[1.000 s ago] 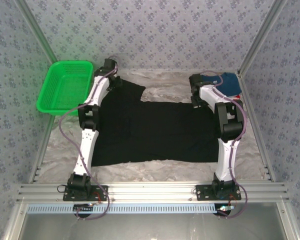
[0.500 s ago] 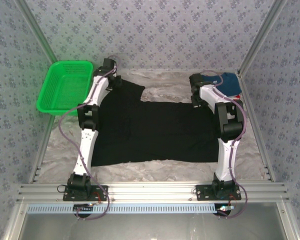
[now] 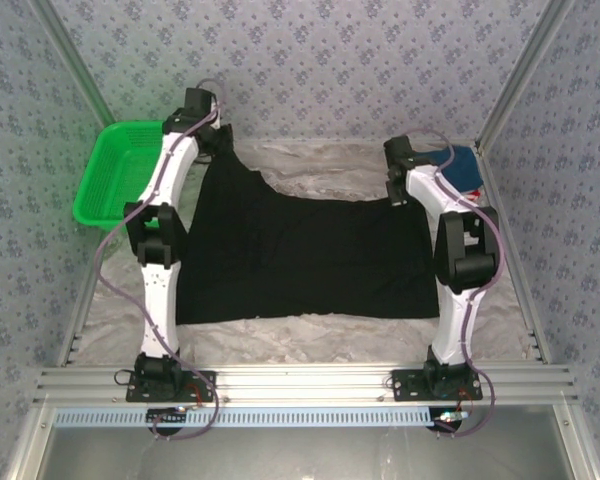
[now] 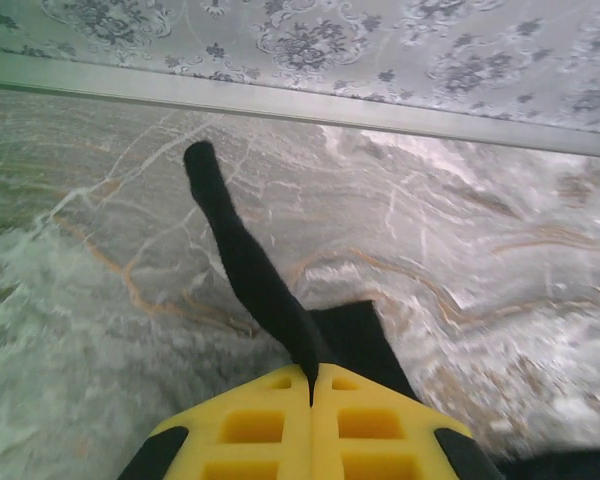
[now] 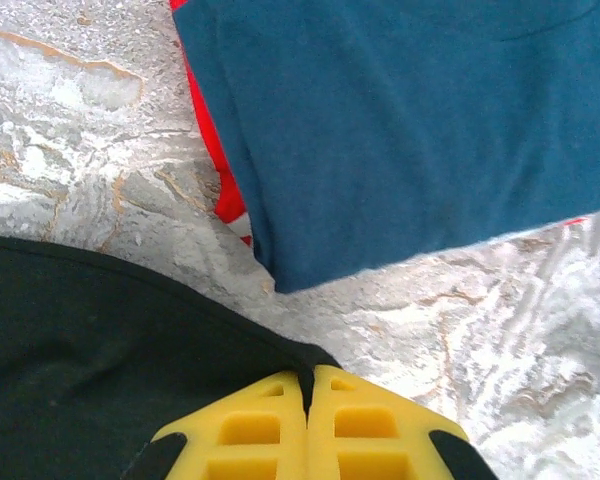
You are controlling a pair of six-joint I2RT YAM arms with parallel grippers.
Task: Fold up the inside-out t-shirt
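Observation:
The inside-out t-shirt (image 3: 300, 255) is plain black and spreads over the middle of the table between both arms. Its far left corner rises into my left gripper (image 3: 212, 143), which is shut on it. In the left wrist view a black strip of the t-shirt (image 4: 250, 270) runs out from between the yellow fingers (image 4: 250, 425) of the left gripper (image 4: 311, 378). My right gripper (image 3: 397, 195) is shut on the shirt's far right corner. In the right wrist view the black hem (image 5: 130, 350) disappears into the right gripper (image 5: 308, 378), whose yellow jaws are pressed together.
A green basket (image 3: 120, 180) stands at the far left, close beside the left arm. A folded blue shirt with red trim (image 5: 400, 120) lies at the far right, just past the right gripper; from above the blue shirt (image 3: 460, 168) sits against the right frame post.
The left gripper closed on the shirt's far left corner and lifted it up and toward the back left, stretching the fabric. The right gripper has risen slightly with its corner.

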